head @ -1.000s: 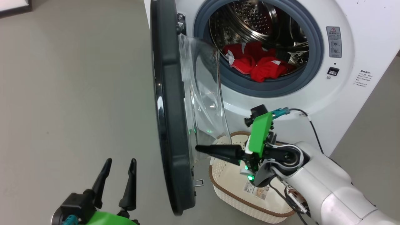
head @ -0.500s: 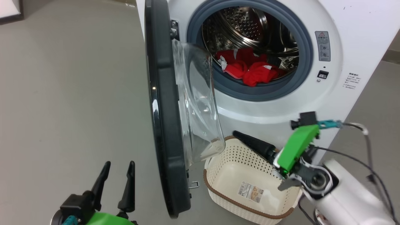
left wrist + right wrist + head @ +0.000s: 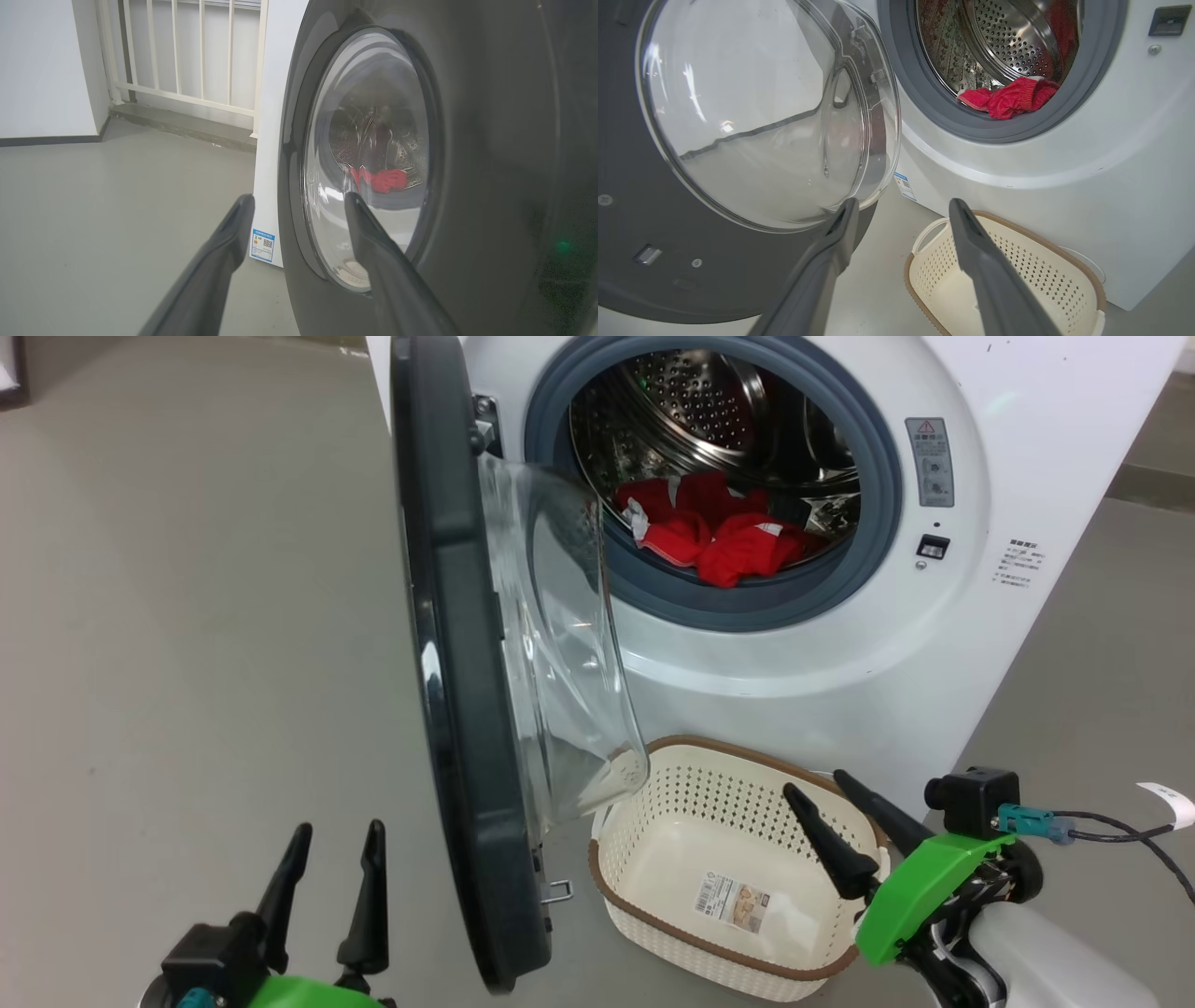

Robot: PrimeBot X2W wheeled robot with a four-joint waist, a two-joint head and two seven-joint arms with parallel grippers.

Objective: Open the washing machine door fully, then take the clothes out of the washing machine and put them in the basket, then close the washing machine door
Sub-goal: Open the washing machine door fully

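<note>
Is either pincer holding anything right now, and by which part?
Nothing is held. The left pincer stands open beside the washing machine door; the right pincer stands open near the basket. The clothes lie in the washing machine.

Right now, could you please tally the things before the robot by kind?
White front-loading washing machine: 1
Round black-rimmed glass door: 1
Cream perforated plastic basket: 1
Heap of red fabric clothes: 1
Dark two-fingered grippers: 2, left gripper and right gripper
Total: 6
</note>
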